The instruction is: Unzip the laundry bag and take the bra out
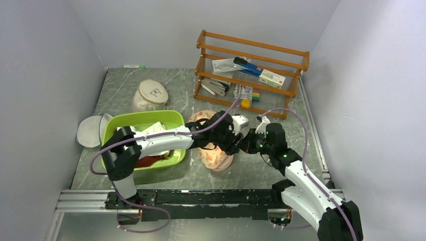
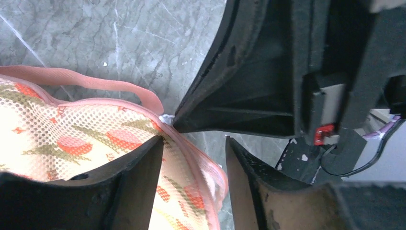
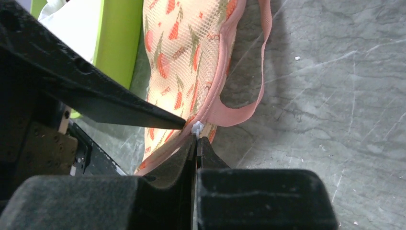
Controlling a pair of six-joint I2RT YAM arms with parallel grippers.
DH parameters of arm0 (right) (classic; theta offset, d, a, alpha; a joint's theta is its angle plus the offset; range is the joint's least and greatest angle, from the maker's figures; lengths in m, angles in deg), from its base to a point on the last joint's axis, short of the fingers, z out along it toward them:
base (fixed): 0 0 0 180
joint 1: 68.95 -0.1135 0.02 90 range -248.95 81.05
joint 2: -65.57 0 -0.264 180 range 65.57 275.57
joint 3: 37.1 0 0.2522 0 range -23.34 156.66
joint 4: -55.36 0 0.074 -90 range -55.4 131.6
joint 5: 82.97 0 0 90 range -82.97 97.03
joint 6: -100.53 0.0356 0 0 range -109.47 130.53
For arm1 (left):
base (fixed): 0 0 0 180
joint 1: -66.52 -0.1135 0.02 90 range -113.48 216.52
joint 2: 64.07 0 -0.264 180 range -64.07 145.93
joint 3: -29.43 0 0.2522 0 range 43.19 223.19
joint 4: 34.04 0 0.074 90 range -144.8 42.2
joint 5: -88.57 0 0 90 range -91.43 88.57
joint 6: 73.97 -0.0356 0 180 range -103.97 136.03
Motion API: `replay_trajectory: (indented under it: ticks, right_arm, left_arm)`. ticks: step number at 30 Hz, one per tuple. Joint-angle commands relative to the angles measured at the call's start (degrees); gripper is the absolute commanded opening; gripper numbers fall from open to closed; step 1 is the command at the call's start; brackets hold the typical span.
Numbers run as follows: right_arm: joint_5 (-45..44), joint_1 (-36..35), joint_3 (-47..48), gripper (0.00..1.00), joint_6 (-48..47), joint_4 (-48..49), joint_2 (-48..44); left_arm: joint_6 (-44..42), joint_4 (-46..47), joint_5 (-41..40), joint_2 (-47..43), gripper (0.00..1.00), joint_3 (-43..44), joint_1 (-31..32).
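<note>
1. Green is the basin [image 1: 145,114], and I tell every place from it.
2. Just right of the basin lies the laundry bag [image 1: 217,156], its rim well above the table [image 1: 261,173]. It is pink with red prints.
3. The left gripper [image 2: 194,143] is over the bag's edge away from the basin. Its fingers stand apart with the bag's rim between them, and they hold nothing.
4. Further right of the basin is the right gripper [image 3: 196,143]. Its fingers are pressed together, and the tips seem to pinch the white zip tab [image 3: 197,127].
5. Only the tips hold the tab, so it may slip out. Nothing pins the bag, so a pull may drag the whole bag along.
</note>
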Motion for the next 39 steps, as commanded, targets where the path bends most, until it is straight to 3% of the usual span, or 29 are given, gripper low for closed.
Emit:
replay_trajectory:
  ticks: [1,12,28,39]
  right_arm:
    - [2.61,-0.15,-0.64,0.0,0.6,-0.57,-1.4]
    - [-0.47,-0.16,-1.9,0.0,1.92,5.98,3.3]
    - [-12.42,1.78,1.6,0.0,4.7,19.29,20.31]
    - [-8.75,7.45,1.89,0.0,3.3,22.68,22.55]
  left_arm:
    - [-0.28,0.18,-1.69,1.6,0.56,2.13,0.32]
    - [-2.88,-4.32,-4.11,-0.13,0.07,2.52,0.32]
    - [-3.42,-1.99,-3.24,-9.52,0.07,-4.58,2.07]
    - [-0.06,0.06,-3.69,-10.41,0.07,-11.57,2.16]
